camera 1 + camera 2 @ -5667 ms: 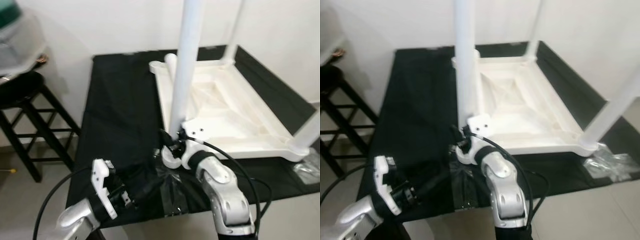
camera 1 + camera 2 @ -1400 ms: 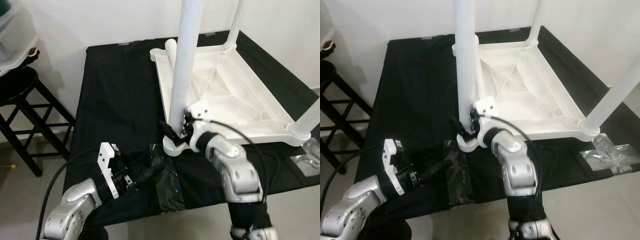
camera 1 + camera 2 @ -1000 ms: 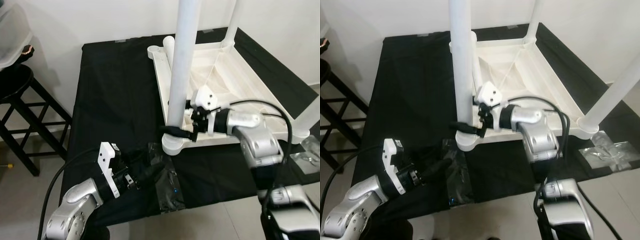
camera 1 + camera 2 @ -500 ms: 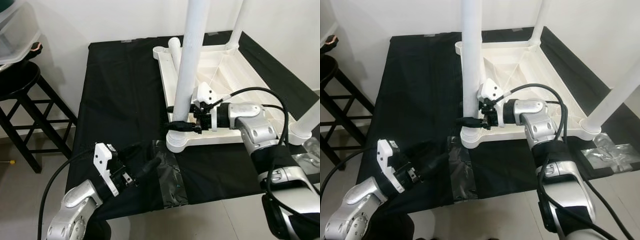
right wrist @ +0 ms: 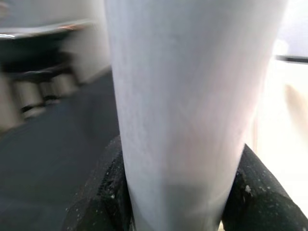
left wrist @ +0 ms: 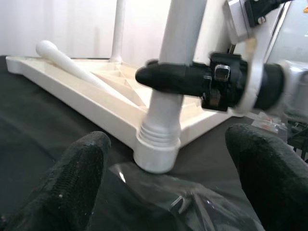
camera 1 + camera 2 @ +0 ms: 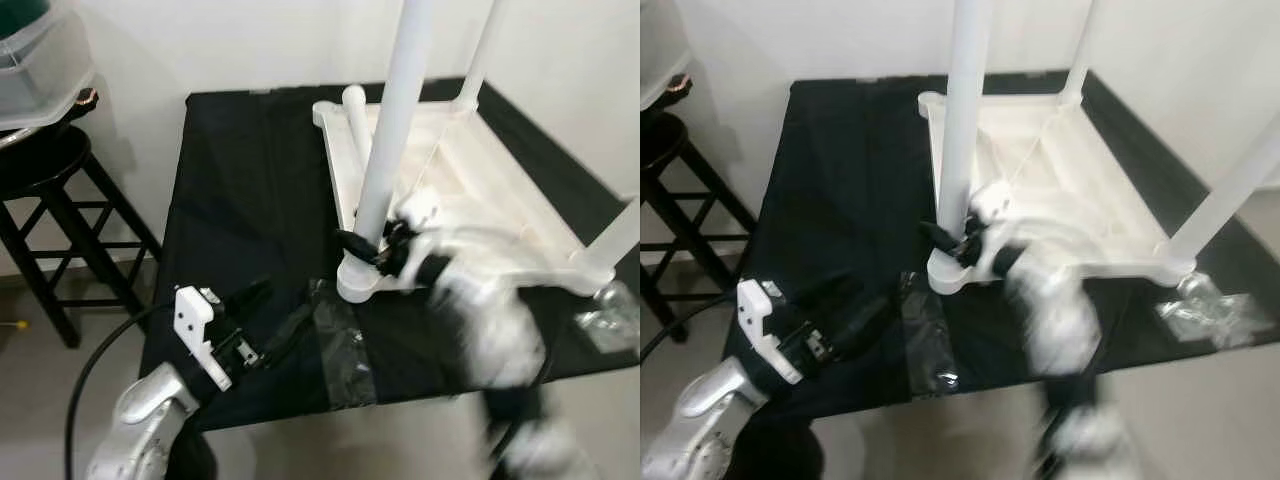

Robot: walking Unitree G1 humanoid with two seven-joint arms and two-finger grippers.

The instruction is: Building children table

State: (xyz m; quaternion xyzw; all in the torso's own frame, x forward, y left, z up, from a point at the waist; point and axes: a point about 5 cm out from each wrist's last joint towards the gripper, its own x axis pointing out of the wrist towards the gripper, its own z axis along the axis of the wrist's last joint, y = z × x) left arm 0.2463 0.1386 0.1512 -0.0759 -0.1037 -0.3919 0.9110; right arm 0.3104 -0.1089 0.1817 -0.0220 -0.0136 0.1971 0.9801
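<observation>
Motion blurred our right arm, yet our right tool still clasped the near table leg above its socket, seating unfinished; our left tool waited open nearby.

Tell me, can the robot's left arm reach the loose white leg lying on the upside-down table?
Probably not yet. The left gripper is low at the near edge, and the loose leg lies farther back, behind the upright leg.

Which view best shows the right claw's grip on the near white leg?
The left wrist view: the right claw wraps the near leg just above its socket. The right wrist view sees the leg between its fingers; the eye views blur that arm.
</observation>
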